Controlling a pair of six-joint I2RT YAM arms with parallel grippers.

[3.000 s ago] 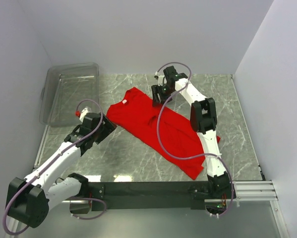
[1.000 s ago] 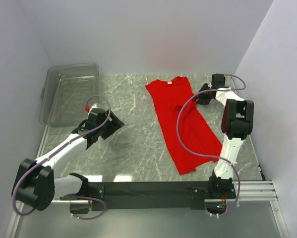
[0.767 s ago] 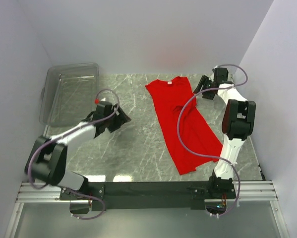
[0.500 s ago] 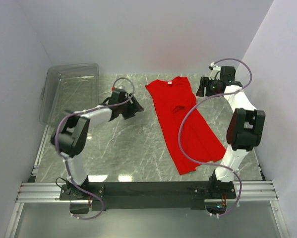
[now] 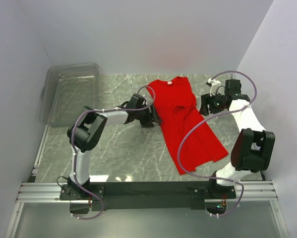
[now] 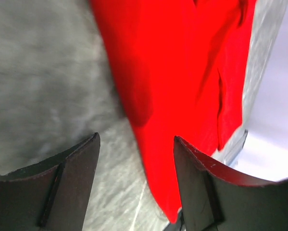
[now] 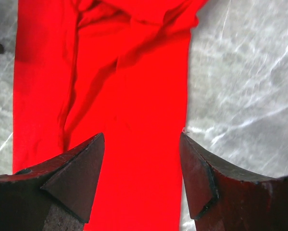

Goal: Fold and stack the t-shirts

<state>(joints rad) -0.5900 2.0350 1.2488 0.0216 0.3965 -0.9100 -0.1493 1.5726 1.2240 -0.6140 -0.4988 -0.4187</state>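
The red t-shirt (image 5: 180, 116) lies flat on the marble table as a long narrow strip, with its neck and white label (image 5: 168, 83) at the far end. My left gripper (image 5: 152, 119) is open, low at the shirt's left edge. In the left wrist view that edge of the t-shirt (image 6: 182, 72) runs between the fingers of my left gripper (image 6: 134, 140). My right gripper (image 5: 205, 106) is open at the shirt's right side. In the right wrist view my right gripper (image 7: 142, 138) hangs over the t-shirt (image 7: 110, 72), with nothing pinched and its right finger at the cloth's edge.
A clear plastic bin (image 5: 69, 91) stands at the far left of the table (image 5: 118, 148). White walls close in the back and both sides. A black rail runs along the near edge.
My left arm has swung right from mid-table to the shirt's left edge. My right gripper has lifted off the shirt's far right edge and come back slightly nearer.
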